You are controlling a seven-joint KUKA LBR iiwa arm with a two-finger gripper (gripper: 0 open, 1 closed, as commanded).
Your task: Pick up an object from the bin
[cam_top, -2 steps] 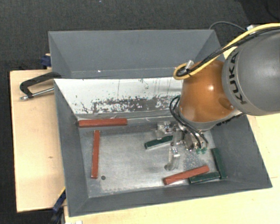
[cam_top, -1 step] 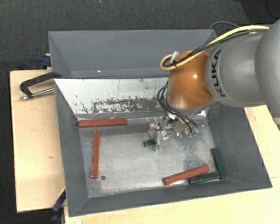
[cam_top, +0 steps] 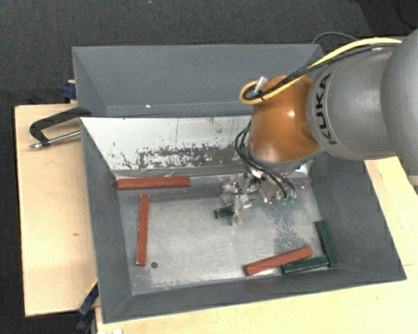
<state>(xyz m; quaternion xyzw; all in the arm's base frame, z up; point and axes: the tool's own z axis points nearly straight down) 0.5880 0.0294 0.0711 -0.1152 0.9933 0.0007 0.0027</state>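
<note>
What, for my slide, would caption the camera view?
Gripper low over a small green piece, red sticks lying around.

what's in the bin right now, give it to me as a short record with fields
bin: grey metal bin
gripper: low over the floor, mid-bin toward the back wall
nearest thing: small dark green piece at the gripper's tip; cannot tell if held
back red-brown stick: lying along the back wall
left red-brown stick: running front to back, left side
front red-brown stick: slanted, front right
right green stick: by the right wall
front green stick: beside the front red-brown stick
</note>
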